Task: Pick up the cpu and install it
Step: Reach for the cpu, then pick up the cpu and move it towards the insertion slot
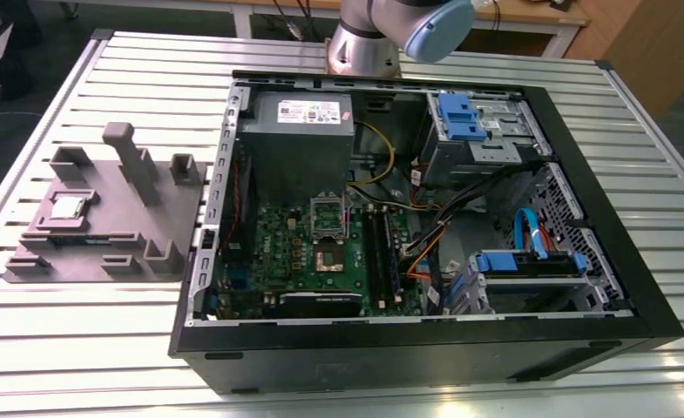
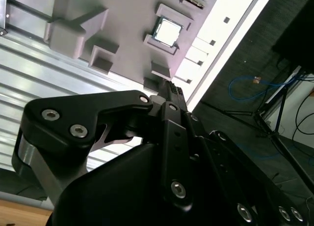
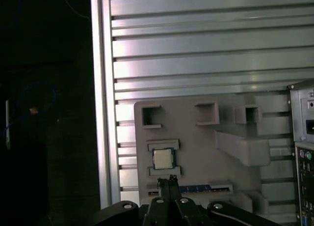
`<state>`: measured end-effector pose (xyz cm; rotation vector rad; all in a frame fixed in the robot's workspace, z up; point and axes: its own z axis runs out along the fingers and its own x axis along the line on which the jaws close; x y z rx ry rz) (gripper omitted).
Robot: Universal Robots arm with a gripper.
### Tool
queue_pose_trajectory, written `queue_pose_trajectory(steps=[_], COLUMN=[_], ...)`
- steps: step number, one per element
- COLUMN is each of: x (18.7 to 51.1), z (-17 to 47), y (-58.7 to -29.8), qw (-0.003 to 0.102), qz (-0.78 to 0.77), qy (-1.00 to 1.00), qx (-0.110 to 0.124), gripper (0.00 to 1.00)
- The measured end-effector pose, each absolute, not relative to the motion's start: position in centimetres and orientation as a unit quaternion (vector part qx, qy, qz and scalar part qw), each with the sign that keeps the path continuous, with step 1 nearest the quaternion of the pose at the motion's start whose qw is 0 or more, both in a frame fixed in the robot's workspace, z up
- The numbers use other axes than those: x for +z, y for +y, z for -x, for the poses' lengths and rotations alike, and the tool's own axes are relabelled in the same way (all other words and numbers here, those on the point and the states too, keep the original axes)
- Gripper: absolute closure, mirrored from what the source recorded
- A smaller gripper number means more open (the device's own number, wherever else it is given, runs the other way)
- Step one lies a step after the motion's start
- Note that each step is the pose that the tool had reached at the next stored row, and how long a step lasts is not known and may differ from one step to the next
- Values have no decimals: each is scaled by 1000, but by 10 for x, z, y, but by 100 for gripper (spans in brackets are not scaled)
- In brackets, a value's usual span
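The cpu [image 1: 65, 207], a small square chip with a silver top, lies in a pocket of a grey fixture block [image 1: 121, 222] on the slatted table, at the exterior view's left. Both wrist views look down on the cpu [image 2: 167, 31] [image 3: 163, 158] from well above. My gripper [image 3: 169, 180] [image 2: 171, 90] hangs high over the fixture block [image 3: 206, 152], its black fingers drawn together with nothing between them. In the open computer case, the green motherboard carries the metal socket frame [image 1: 328, 233].
The black computer case [image 1: 435, 348] lies open on the aluminium table [image 1: 98, 348], with a grey power supply [image 1: 301, 131], blue drive brackets [image 1: 458, 117] and loose cables inside. The fixture block has raised posts [image 1: 126, 148]. The table edge [image 3: 103, 113] runs close beside the fixture.
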<state>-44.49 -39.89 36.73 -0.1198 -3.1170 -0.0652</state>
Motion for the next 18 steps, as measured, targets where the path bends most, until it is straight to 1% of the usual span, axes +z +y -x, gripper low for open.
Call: queue_pose_trajectory(steps=[18], x=[367], z=[452], y=[-399], qw=[11], qz=[38], qy=[-999], qx=[-21], gripper=[90])
